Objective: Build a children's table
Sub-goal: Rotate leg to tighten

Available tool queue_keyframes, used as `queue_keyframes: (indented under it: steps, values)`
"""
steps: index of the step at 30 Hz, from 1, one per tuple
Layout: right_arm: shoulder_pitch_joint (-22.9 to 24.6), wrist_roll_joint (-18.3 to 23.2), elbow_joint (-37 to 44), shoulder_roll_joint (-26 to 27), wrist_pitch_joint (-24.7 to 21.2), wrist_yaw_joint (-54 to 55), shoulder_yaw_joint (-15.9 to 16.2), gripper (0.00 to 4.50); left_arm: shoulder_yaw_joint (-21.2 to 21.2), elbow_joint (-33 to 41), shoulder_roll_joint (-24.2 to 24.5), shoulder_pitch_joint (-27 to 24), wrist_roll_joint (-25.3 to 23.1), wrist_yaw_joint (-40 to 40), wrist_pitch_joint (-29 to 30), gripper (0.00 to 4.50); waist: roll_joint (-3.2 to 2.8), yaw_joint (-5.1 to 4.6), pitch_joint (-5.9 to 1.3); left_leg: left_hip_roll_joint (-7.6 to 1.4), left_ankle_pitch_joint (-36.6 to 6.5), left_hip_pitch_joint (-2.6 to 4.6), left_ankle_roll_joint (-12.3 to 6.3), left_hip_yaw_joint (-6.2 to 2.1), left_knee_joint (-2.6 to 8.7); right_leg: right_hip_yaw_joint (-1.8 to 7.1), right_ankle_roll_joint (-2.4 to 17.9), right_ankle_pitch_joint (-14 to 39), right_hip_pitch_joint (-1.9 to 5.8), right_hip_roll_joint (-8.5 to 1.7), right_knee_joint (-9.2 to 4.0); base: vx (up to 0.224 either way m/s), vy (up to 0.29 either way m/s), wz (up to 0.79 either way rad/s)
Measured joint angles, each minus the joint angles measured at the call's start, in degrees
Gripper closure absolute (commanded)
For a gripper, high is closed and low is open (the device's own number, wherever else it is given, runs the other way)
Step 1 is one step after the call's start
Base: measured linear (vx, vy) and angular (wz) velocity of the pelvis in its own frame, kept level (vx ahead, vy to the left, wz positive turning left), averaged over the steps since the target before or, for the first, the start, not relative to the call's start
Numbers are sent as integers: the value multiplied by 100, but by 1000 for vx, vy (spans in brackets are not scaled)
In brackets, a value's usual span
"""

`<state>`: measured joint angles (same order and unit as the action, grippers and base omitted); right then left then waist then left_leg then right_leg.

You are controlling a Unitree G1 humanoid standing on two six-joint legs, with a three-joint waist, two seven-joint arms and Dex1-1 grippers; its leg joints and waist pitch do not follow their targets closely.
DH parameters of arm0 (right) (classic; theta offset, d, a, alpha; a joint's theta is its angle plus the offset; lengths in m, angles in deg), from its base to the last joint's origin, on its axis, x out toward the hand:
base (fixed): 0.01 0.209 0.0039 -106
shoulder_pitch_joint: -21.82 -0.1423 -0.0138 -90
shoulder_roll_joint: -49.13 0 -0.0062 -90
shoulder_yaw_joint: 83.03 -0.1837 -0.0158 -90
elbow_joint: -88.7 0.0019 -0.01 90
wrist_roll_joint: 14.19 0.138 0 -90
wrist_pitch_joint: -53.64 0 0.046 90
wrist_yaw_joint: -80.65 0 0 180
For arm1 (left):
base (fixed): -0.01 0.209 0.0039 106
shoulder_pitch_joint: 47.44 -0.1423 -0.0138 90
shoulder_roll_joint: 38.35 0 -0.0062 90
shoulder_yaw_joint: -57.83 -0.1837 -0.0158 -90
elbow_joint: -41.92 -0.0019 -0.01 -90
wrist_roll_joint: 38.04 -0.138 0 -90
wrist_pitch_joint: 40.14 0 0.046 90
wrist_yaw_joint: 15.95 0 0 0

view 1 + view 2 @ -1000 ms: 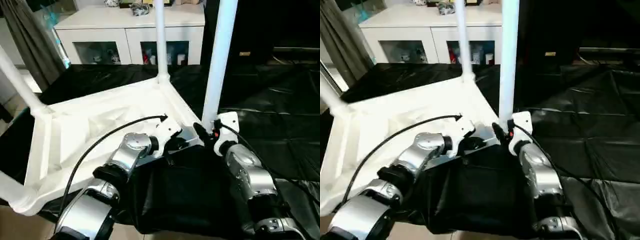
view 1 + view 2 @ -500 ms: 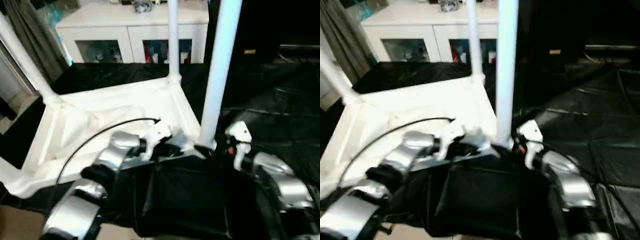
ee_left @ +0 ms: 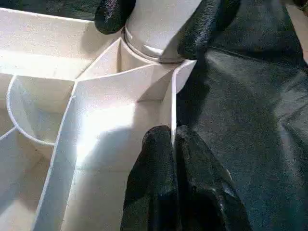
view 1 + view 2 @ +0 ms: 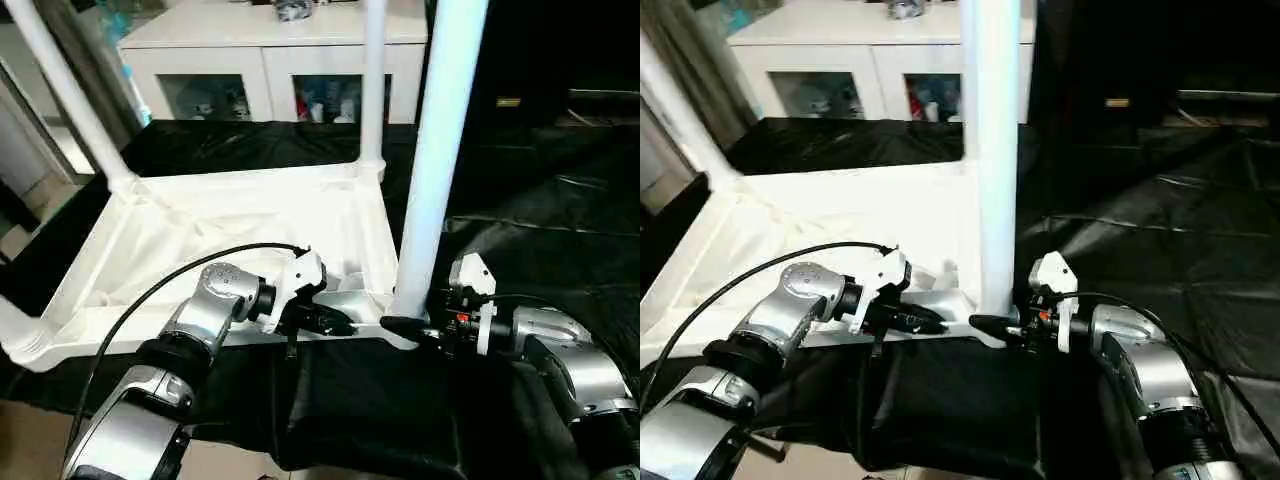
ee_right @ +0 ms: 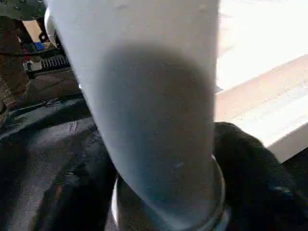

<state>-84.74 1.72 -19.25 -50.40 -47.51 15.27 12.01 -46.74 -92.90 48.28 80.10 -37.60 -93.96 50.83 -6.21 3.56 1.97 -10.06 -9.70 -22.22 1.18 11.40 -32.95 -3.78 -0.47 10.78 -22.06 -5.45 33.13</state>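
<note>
Leg (image 4: 432, 170) top cut off.

Black-cloth-draped table (image 4: 560, 210), the upturned children's table (image 4: 230, 215) on it, apparently overhanging its near edge

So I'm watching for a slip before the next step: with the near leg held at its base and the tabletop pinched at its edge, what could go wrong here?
The right gripper straddles the near leg only at its base, so the tall tube could lean or lift out of its corner socket.

The left gripper is shut on a thin rim wall of the tabletop; it may slide off if the upturned table shifts.
</note>
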Motion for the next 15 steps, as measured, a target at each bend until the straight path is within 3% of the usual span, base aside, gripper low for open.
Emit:
queue_keyframes:
  steps: [9, 13, 15]
  values:
    - [101, -50, -23, 186, 64, 397, -109, 197, -14, -50, -157, -27, -118, 486, -247, 450, -19, 28, -5, 2, 0, 3, 0, -1, -6, 1, 2, -1, 3, -2, 2, 0, 0, 0]
    - [-46, -324, -325, 667, 247, 1550, -340, 198, 92, -456, -389, 193, -241, 1291, -326, 450, -23, -47, -5, 1, 2, 15, 1, -2, -19, 3, 10, -6, 13, -1, 4, 0, 0, 0]
    - [-216, -456, -575, 1000, 306, 2381, -487, 198, 117, -667, -566, 339, -305, 1824, -317, 450, -28, -135, -6, 6, 1, 16, 1, -1, -24, 12, 13, -8, 13, -2, 2, 0, 0, 0]
